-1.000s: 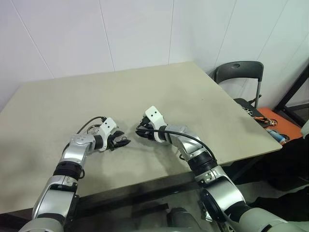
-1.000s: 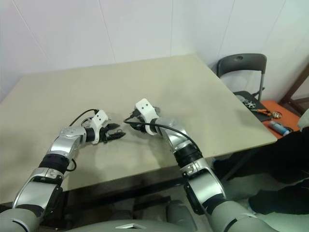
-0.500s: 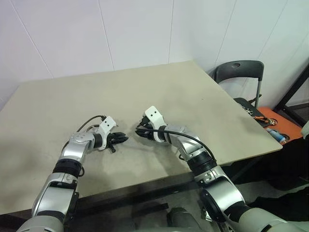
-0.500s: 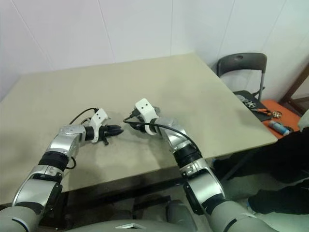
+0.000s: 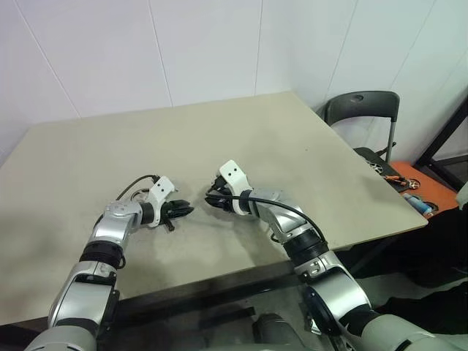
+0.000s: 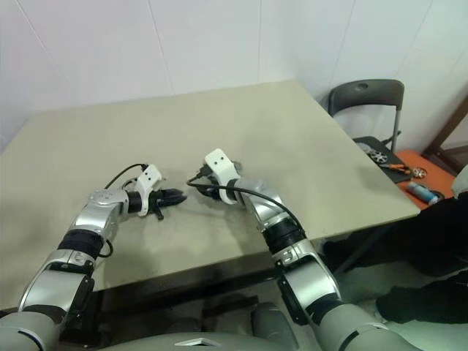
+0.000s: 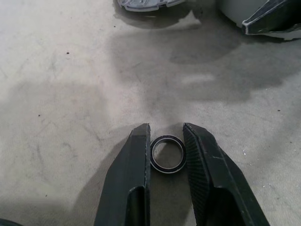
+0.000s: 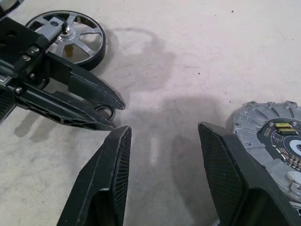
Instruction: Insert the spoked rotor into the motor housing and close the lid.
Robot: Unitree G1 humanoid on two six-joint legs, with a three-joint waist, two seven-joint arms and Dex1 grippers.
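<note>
Left tool (image 7: 165,141) is pinching a small black ring (image 7: 168,153) on the worktop (image 7: 61,84), probably to clear it, while the right tool (image 8: 162,136) is hovering half-open and empty opposite.

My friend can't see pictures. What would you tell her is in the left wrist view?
The left gripper's two black fingers sit closed around a small black O-ring that lies flat on the beige table. Further along the table, parts of other grey things reach into the picture, too cut off to name.
</note>
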